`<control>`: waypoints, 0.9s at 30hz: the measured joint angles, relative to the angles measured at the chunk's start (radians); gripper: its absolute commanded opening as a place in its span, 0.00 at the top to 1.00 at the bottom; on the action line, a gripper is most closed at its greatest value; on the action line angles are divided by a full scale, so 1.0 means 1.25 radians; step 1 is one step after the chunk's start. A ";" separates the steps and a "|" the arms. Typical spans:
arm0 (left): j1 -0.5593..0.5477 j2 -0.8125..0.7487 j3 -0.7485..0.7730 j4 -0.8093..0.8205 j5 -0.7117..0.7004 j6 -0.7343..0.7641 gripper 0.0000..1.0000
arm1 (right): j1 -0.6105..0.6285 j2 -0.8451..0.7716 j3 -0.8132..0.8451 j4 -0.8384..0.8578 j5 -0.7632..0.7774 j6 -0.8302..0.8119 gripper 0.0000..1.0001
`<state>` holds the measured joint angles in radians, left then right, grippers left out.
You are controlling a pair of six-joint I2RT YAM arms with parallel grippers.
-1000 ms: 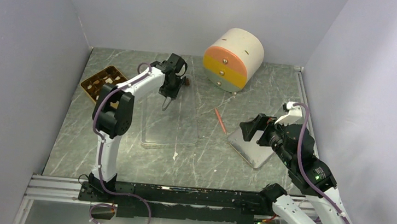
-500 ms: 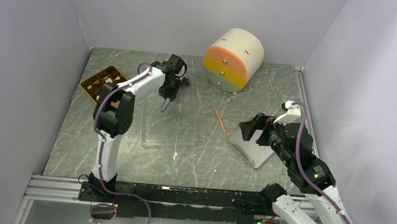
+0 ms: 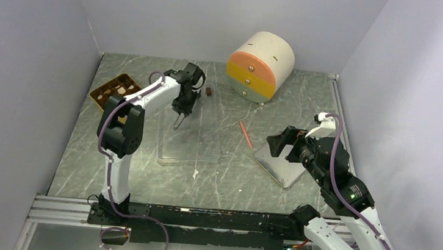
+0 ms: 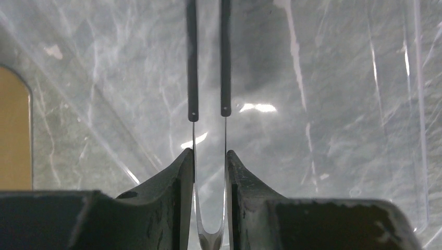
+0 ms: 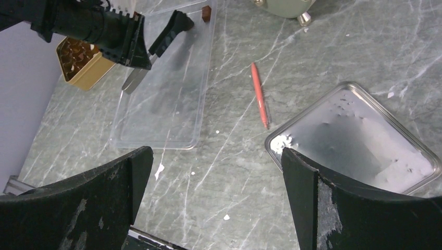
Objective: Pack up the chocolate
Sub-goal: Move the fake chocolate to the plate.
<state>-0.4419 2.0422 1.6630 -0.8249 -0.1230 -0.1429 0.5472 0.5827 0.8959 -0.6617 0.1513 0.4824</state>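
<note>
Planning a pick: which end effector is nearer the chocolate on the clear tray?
Left end effector, close beside the chocolate; right end effector far off, near the metal tray.

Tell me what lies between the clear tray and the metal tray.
An orange-red stick, touching neither; clearest in the right wrist view, also seen from the top.

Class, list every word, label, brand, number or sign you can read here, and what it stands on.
None: no readable text anywhere. The round drawer box, brown tray, clear tray, metal tray, red stick and tweezers show no print.
</note>
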 measured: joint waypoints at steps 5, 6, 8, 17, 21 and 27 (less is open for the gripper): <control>0.000 -0.068 -0.042 -0.021 -0.012 0.000 0.77 | 0.000 0.000 0.000 0.002 0.000 0.000 0.01; 0.000 -0.079 -0.047 -0.026 -0.013 0.000 0.77 | 0.000 0.000 0.000 0.002 0.000 0.000 0.00; 0.000 -0.102 -0.059 -0.031 -0.016 0.000 0.74 | 0.000 0.000 -0.002 0.005 -0.001 0.000 0.01; 0.000 -0.132 -0.075 -0.025 -0.018 0.008 0.64 | 0.000 0.000 -0.014 0.010 -0.004 0.001 0.01; 0.000 -0.095 -0.044 -0.025 -0.020 0.009 0.62 | 0.000 -0.001 -0.014 0.010 -0.004 0.001 0.00; 0.002 -0.027 -0.002 -0.010 -0.019 0.010 0.60 | 0.000 -0.008 -0.014 0.010 -0.003 0.000 0.01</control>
<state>-0.4397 2.0090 1.6608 -0.8375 -0.1471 -0.1307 0.5472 0.5728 0.8783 -0.6495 0.1474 0.4828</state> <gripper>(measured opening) 0.394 0.994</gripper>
